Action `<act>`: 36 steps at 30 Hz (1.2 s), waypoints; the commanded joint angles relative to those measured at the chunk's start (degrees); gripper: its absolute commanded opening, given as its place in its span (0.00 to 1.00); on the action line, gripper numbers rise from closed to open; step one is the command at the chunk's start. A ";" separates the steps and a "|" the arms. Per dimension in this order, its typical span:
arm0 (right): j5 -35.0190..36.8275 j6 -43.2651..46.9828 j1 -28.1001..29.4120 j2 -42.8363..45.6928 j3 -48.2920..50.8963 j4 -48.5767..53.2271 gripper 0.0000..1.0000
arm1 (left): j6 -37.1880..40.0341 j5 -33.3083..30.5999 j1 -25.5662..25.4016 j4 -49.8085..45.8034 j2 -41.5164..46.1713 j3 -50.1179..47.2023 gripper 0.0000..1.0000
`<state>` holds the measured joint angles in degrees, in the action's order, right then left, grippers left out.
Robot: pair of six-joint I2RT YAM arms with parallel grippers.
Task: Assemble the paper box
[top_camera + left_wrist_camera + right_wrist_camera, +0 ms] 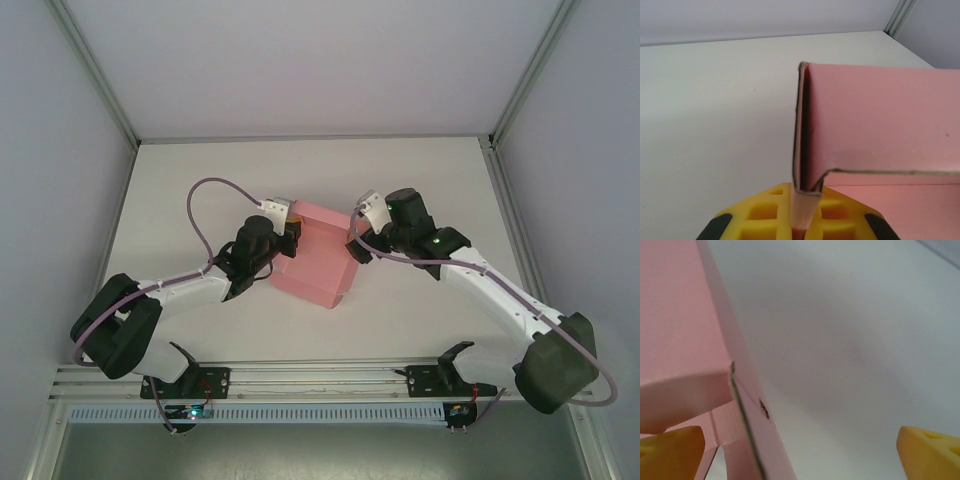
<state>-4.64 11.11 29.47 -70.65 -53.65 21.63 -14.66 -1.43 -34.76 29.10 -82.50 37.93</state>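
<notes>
Now: one pink paper box (318,262) mid-table (420,180), two grippers at it
Left gripper (291,238) pinched tight on its left wall; right gripper (357,249) spread wide beside its right edge

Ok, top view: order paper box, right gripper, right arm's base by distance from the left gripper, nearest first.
1. paper box, pinched by the left gripper.
2. right gripper, open, across the box.
3. right arm's base, bottom right.

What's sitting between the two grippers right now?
The paper box, in the top view: left gripper, jaws shut on its left wall; right gripper, jaws open, at its right edge.
</notes>
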 commanded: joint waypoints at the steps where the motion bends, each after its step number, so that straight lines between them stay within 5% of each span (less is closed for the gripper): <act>1: -0.26 -3.72 0.03 -1.96 -0.48 -6.81 0.98 | -2.47 2.99 0.02 2.79 1.75 0.37 0.00; 6: 5.11 -7.32 0.06 0.48 1.47 -15.36 0.98 | -3.85 -0.65 -0.03 1.11 1.55 0.35 0.00; 14: 9.99 -8.91 -0.24 10.27 4.92 -3.67 0.98 | -6.81 -8.66 0.21 -2.88 1.02 1.26 0.00; 28: 17.48 -11.78 -3.77 11.35 10.58 0.09 0.98 | -8.11 -6.10 1.52 -7.51 4.69 3.07 0.00; 36: 2.37 -14.88 -5.32 10.60 12.74 -17.97 0.98 | -8.43 -0.84 1.45 -6.86 5.78 1.76 0.00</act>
<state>5.23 -0.75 24.21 -60.31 -42.24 14.02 -22.65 -4.73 -33.93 22.26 -77.82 39.90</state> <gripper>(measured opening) 0.983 0.070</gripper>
